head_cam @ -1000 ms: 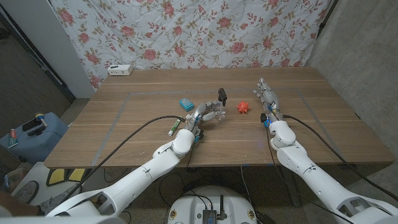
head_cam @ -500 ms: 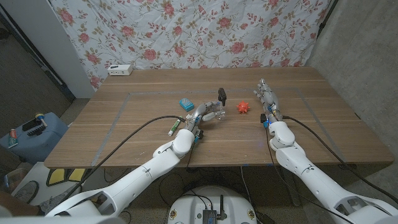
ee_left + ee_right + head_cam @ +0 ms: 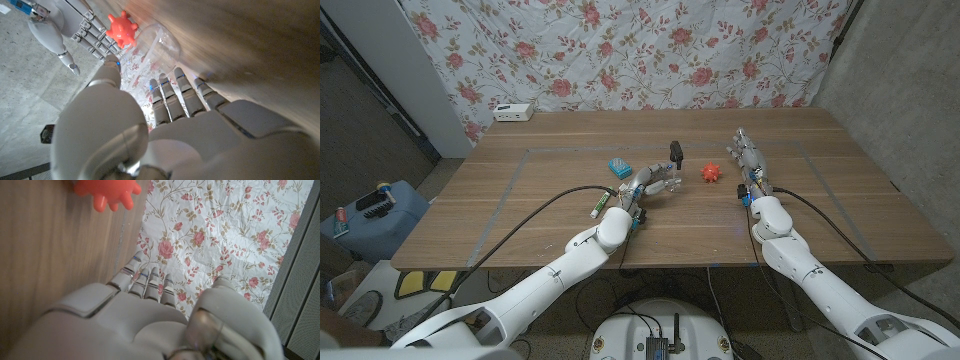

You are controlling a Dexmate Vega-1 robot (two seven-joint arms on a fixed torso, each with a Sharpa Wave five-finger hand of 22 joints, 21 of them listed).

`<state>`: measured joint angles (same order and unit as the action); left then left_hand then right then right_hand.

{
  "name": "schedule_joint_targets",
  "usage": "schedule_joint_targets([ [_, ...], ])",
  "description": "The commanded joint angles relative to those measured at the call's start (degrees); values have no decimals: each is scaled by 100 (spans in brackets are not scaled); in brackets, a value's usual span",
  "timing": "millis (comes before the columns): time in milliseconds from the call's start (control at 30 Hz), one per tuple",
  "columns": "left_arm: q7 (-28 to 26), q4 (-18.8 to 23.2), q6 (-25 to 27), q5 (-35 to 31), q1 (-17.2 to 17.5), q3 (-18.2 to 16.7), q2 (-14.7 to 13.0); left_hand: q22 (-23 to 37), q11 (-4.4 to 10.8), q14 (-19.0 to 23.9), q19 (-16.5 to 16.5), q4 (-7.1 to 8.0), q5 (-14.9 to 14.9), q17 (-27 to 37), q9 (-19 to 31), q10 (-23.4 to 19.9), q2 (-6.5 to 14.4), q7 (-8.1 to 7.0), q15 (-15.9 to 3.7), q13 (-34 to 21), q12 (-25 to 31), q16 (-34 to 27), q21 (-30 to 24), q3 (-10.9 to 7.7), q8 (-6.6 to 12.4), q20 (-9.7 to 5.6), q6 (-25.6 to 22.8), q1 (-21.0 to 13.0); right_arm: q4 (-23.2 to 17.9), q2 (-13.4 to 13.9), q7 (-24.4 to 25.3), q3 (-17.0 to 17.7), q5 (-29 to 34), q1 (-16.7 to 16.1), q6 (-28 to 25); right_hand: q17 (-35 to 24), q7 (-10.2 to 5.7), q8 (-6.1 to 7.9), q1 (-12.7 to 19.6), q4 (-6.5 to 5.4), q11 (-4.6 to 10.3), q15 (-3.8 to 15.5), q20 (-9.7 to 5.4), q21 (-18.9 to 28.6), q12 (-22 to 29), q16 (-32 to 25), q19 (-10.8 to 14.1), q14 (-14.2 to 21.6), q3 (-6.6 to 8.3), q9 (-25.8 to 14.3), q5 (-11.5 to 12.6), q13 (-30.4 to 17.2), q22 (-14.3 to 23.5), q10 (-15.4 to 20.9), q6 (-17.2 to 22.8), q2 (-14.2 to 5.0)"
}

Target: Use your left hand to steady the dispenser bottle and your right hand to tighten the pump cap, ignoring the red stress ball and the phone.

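Your left hand [image 3: 653, 185] is just short of the dispenser bottle [image 3: 670, 176], which stands near the middle of the table [image 3: 520, 215] with its black pump cap [image 3: 675, 152] on top. In the left wrist view the clear body of the bottle [image 3: 155, 52] is still beyond the open fingers and thumb, so I judge the steadying grip to be not on yet (the exact contact is hard to read, since the plastic is see-through).

Your right hand [image 3: 748, 160] holds nothing; it stands well to the right of the bottle, fingers extended and close together, with the red stress ball [image 3: 710, 172] lying between it and the bottle.

So the step in hand looks like the first half not yet done and the second not begun. The next move calls for bringing your left hand onto the bottle and closing it, then bringing your right hand across and above the ball, not through it, then lowering its fingertips onto the pump cap from above and closing around it before you twist. Keep the left grip firm; the bottle looks light and could spin.
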<state>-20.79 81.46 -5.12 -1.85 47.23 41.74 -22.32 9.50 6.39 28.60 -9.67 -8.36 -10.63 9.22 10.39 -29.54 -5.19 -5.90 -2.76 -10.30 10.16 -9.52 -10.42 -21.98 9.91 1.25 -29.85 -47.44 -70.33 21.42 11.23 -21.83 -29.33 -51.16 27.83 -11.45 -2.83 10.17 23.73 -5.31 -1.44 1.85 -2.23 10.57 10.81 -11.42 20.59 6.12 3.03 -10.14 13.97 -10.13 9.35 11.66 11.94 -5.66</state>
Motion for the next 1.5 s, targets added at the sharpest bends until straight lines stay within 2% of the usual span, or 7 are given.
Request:
schedule_joint_targets([
  [33,85,40,5,102,-10,-24,-37,13,-15,-244,116,36,-63,25,-4,222,-110,23,-399,-18,-14,-2,22,116,-25,86,251,54,22,-30,57,-24,45,-3,10,-4,-44,37,-23,-8,15,-15,-286,-1,-18,6,-12,5,-30,2,-10,-10,12,-25,14,29],
  [133,106,81,27,122,-9,-40,-59,14,-12,-387,194,67,-83,28,-6,355,-124,65,-370,-18,-12,-3,28,184,-19,110,389,120,16,-31,92,-34,74,-3,-8,-1,-48,38,-26,-2,63,-14,-281,-2,-20,8,-18,4,-31,3,-11,-10,13,-35,15,28],
  [233,123,84,-23,128,-20,-49,-76,14,-38,-565,258,95,-106,29,-9,509,-136,85,-335,-16,-12,1,24,252,-14,131,520,188,44,-51,105,-40,81,4,7,2,-64,41,-28,2,6,-12,-279,-3,-18,8,-23,5,-33,3,-13,-11,13,-33,22,27],
  [633,303,215,-28,167,-35,-80,-214,14,-100,-1025,504,148,-188,28,-18,917,-176,126,-239,-10,-12,7,38,427,0,227,854,352,141,-123,195,-66,152,25,73,8,-108,45,-41,13,1,-30,-261,-4,-15,11,-34,3,-44,3,-18,-11,13,-36,36,37],
  [1033,740,707,309,382,61,-177,-563,14,-115,-1383,692,199,-299,31,-23,1227,-267,232,-142,-8,-1,-5,34,626,-21,269,1184,542,147,-205,352,-81,238,-17,155,13,-142,50,-45,26,11,-36,-250,-2,-14,11,-36,9,-48,3,-20,-12,13,-38,55,36],
  [1333,756,1027,471,412,184,-278,-766,14,-149,-1469,737,209,-348,31,-24,1301,-269,268,-99,-8,17,-15,25,683,-9,278,1282,580,146,-260,440,-104,306,-31,201,16,-157,49,-43,38,9,-45,-250,-1,-14,14,-37,5,-47,3,-21,-13,13,-44,60,31],
  [1500,796,1082,368,452,231,-343,-868,14,-163,-1463,743,214,-363,31,-24,1277,-265,266,-91,-7,37,-29,20,700,3,280,1282,591,84,-262,511,-109,360,-59,198,17,-160,48,-44,42,15,-39,-247,-1,-16,15,-40,1,-47,3,-22,-13,13,-51,60,29],
])
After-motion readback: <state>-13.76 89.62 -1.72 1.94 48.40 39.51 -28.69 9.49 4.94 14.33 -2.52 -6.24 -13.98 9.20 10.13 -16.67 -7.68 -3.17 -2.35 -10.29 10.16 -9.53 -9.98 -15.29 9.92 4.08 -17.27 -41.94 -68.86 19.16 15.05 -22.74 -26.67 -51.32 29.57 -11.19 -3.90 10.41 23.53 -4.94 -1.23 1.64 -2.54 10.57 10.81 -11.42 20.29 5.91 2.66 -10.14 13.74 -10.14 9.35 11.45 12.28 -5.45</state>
